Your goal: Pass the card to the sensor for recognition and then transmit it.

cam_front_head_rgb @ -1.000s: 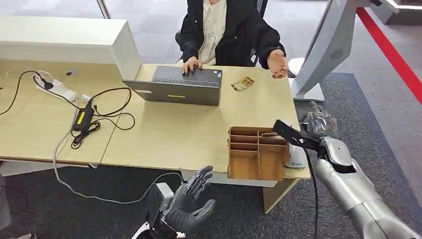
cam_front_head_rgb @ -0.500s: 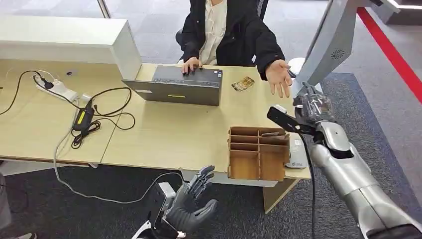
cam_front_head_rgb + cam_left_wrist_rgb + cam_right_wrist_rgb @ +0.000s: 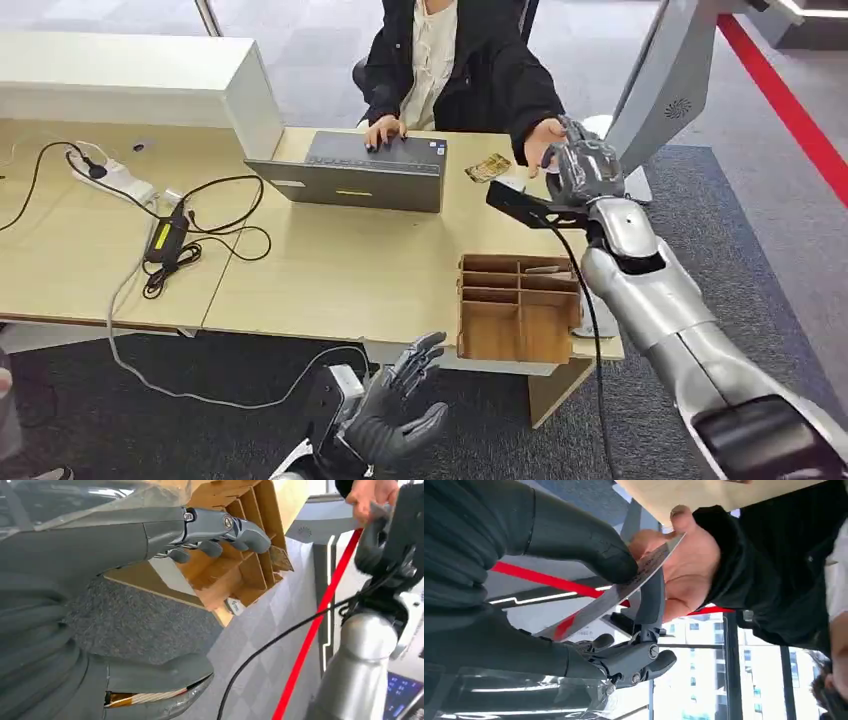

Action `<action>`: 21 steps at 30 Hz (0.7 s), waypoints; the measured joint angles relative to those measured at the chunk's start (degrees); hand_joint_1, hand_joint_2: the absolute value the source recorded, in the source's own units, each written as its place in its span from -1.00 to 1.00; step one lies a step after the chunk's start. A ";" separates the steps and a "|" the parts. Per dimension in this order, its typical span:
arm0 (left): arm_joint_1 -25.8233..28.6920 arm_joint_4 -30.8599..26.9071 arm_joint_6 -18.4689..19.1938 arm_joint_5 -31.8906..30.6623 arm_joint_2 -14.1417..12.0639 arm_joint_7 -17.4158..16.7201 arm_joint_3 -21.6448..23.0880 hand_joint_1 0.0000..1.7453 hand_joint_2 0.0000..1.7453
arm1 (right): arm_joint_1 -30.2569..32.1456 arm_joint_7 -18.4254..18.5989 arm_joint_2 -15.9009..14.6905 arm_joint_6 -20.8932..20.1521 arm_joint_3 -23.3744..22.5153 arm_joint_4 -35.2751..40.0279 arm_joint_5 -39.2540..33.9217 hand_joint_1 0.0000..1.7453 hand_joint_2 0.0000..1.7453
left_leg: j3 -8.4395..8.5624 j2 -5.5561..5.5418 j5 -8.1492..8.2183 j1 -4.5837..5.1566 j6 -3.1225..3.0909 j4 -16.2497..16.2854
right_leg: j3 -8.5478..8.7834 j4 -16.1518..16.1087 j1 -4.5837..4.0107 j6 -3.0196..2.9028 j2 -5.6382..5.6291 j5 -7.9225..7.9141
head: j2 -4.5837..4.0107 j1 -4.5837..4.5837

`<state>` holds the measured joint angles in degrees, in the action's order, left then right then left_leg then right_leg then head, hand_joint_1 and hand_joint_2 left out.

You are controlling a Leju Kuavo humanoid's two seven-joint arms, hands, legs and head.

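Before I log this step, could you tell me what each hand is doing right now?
Left hand: open, fingers apart, holding nothing.
Right hand: pinching the card, held out at the person's hand.

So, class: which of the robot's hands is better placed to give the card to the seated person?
Right. The right hand pinches the card at the person's open palm; the left hand is held back in front of the desk.

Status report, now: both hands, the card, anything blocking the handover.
Right hand pinches the card at the person's open palm. Left hand held back in front of the desk edge, holding nothing, fingers apart. Nothing between card and palm.
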<state>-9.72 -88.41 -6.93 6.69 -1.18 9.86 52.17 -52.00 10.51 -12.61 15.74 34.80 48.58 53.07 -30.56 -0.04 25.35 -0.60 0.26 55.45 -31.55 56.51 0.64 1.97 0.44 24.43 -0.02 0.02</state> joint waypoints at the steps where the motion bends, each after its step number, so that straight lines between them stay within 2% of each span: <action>1: -0.03 0.00 0.00 -0.11 0.11 -0.07 0.00 -1.00 1.00 | -0.81 0.19 1.06 0.33 0.52 -1.45 0.07 1.00 1.00 | 0.00 0.00 -0.01 -0.01 0.01 0.00 | 0.00 0.00 -0.01 0.00 0.00 0.00 | 0.00 -0.02; 6: -0.05 0.28 -1.07 -0.15 0.33 -0.15 0.00 -1.00 1.00 | -2.64 0.87 4.70 2.21 2.32 -6.93 -0.07 1.00 1.00 | -0.01 -0.02 -0.01 -0.01 0.01 0.00 | 0.00 0.00 -0.02 0.00 0.01 0.00 | 0.00 0.00; 7: -0.05 0.35 -1.16 -0.15 0.33 -0.15 0.00 -1.00 1.00 | -2.82 0.98 5.20 2.60 2.60 -8.02 -0.09 0.92 1.00 | -0.01 -0.02 -0.01 -0.01 0.01 0.00 | 0.00 -0.01 -0.02 0.00 0.01 0.00 | 0.00 -0.02; 8: -0.03 0.42 -1.25 -0.15 0.33 -0.15 0.00 -1.00 1.00 | -2.89 1.03 5.64 2.82 2.77 -8.81 -0.13 -0.12 1.00 | -0.01 -0.02 -0.01 -0.01 0.01 0.00 | 0.00 -0.01 -0.01 0.00 0.01 0.00 | 0.00 -0.02; 9: -0.01 0.44 -1.47 -0.15 0.33 -0.15 0.00 -1.00 1.00 | -3.03 1.18 6.05 3.06 2.97 -9.61 -0.24 -0.72 1.00 | -0.01 -0.02 -0.01 0.00 0.01 0.00 | 0.00 -0.01 -0.01 0.00 0.01 0.00 | 0.00 -0.02; 12: 0.00 0.48 -1.57 -0.15 0.33 -0.15 0.00 -1.00 1.00 | -3.41 1.24 6.88 3.36 3.60 -11.70 -0.28 -0.72 1.00 | -0.01 -0.02 -0.01 0.00 0.01 0.01 | 0.00 -0.03 0.00 0.00 0.01 0.00 | 0.00 -0.02; 15: 0.00 0.59 -1.59 -0.11 0.31 -0.15 0.00 -1.00 1.00 | -3.44 1.33 7.32 3.56 3.87 -13.28 -0.42 -1.00 1.00 | -0.01 -0.03 -0.01 0.00 0.01 0.01 | -0.02 -0.04 0.00 0.00 0.01 0.00 | 0.00 -0.02; 21: 0.21 0.98 -1.71 0.15 0.50 0.48 0.00 -1.00 1.00 | -3.66 1.44 7.51 4.11 4.44 -15.52 -0.85 -1.00 1.00 | 0.01 -0.02 -0.01 0.00 0.01 0.01 | -0.02 -0.03 -0.01 0.00 0.01 0.00 | 0.00 0.00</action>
<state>-9.51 -87.43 -8.63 6.84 -0.68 10.34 52.17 -55.66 11.96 -5.09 19.85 39.23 33.07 52.22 -30.56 -0.06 25.34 -0.61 0.28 55.46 -31.57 56.48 0.63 1.97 0.45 24.43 -0.02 0.02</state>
